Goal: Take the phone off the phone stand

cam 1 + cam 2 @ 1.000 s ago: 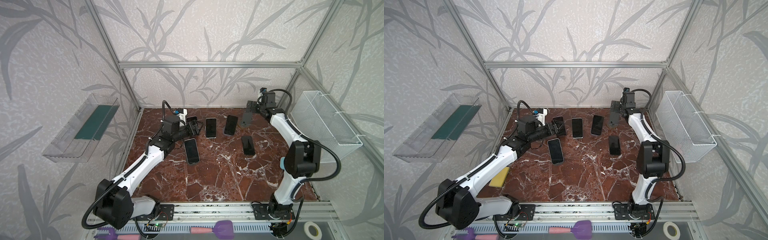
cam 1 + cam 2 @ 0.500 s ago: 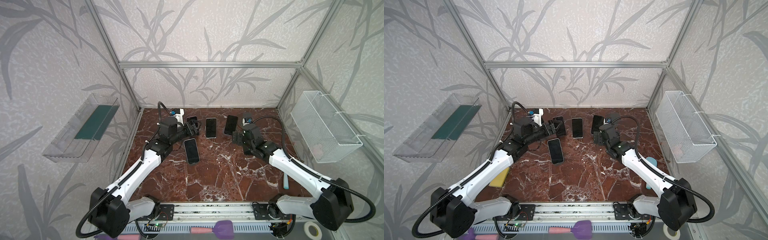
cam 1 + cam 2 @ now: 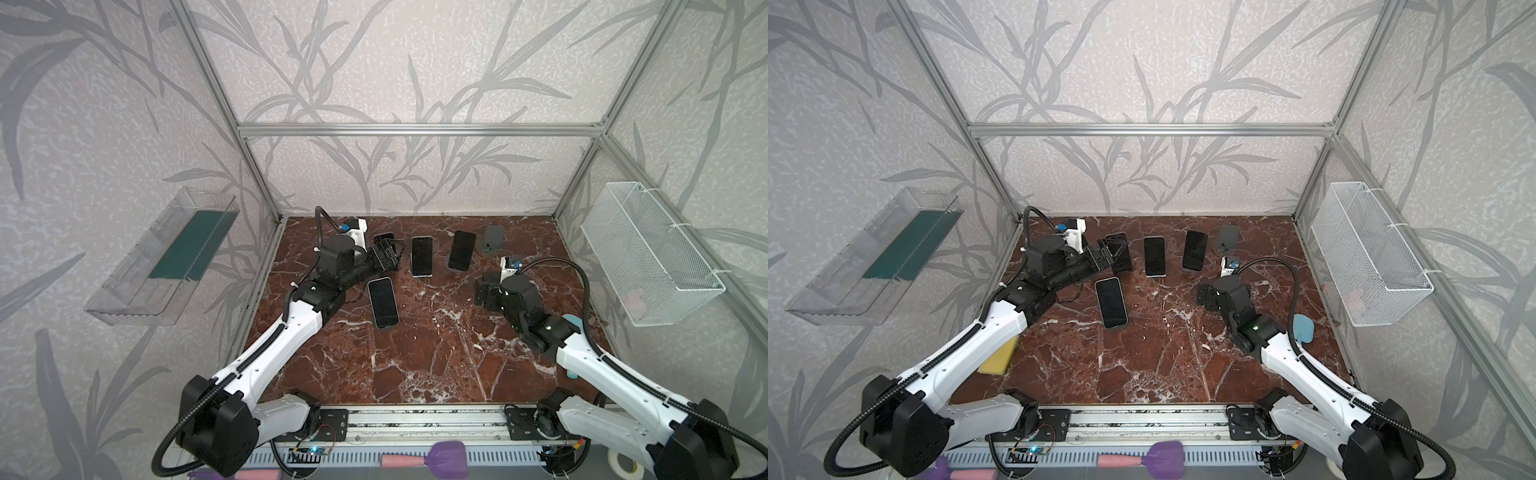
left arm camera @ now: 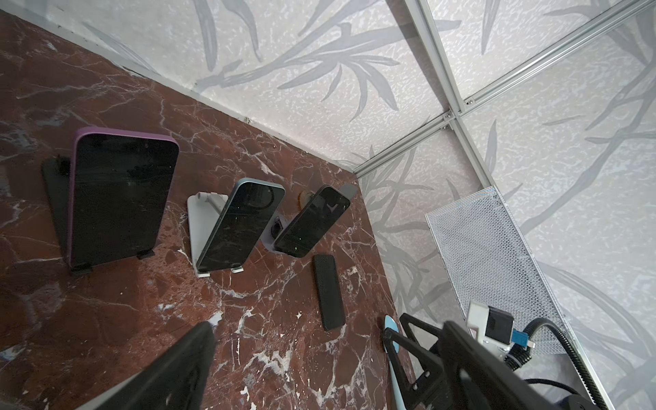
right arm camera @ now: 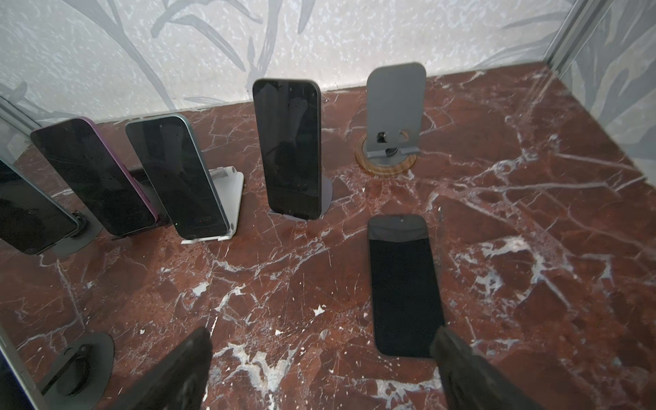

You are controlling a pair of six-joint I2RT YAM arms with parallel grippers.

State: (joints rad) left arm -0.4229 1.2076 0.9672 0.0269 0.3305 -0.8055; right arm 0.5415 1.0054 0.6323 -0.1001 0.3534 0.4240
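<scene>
Left jaws open, empty; purple phone (image 4: 120, 198) propped ahead. Right jaws open, empty; flat phone (image 5: 404, 284) just ahead.

In both top views the left gripper (image 3: 384, 257) covers most of the purple phone (image 3: 1116, 240) left of centre and the right gripper (image 3: 482, 291) hides the flat phone (image 5: 404, 284), while in a top view the left arm (image 3: 967, 345) overlaps a yellow sponge (image 3: 995, 360).
</scene>
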